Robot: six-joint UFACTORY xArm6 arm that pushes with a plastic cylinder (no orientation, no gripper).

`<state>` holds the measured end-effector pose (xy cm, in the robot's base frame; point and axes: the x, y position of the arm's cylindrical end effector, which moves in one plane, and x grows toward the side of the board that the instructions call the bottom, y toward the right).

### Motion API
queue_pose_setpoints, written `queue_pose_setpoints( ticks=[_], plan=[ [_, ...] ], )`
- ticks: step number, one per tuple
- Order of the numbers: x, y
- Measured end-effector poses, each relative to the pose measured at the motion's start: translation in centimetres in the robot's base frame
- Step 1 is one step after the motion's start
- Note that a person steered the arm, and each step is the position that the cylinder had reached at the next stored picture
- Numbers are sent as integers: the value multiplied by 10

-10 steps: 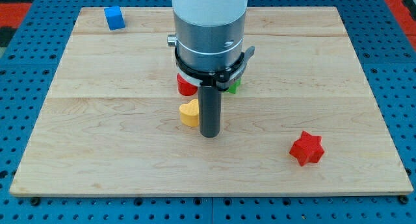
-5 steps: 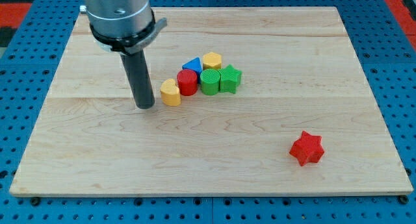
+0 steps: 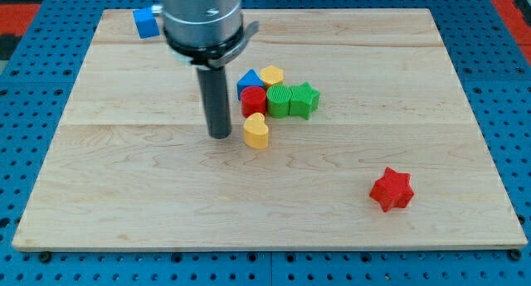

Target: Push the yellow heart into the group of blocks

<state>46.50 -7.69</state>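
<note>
The yellow heart (image 3: 257,131) lies on the wooden board just below the red cylinder (image 3: 254,101), touching or nearly touching it. The group sits above it: a blue triangle (image 3: 248,79), a yellow hexagon (image 3: 271,75), a green cylinder (image 3: 279,101) and a green star (image 3: 304,99). My tip (image 3: 220,135) rests on the board just to the left of the yellow heart, with a small gap between them.
A red star (image 3: 391,189) lies alone toward the view's bottom right. A blue cube (image 3: 146,22) sits at the view's top left, partly behind the arm's body. The board's edges (image 3: 265,244) border a blue pegboard.
The yellow heart moved right and slightly down, from beside the red cylinder's left to just below it. The group shifted a little to the right. My tip moved right with it.
</note>
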Motion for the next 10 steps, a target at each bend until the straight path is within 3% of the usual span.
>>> queue_pose_setpoints(
  ticks=[7,8,10],
  plan=[
    [13,165],
    [1,176],
    [-1,147]
  ],
)
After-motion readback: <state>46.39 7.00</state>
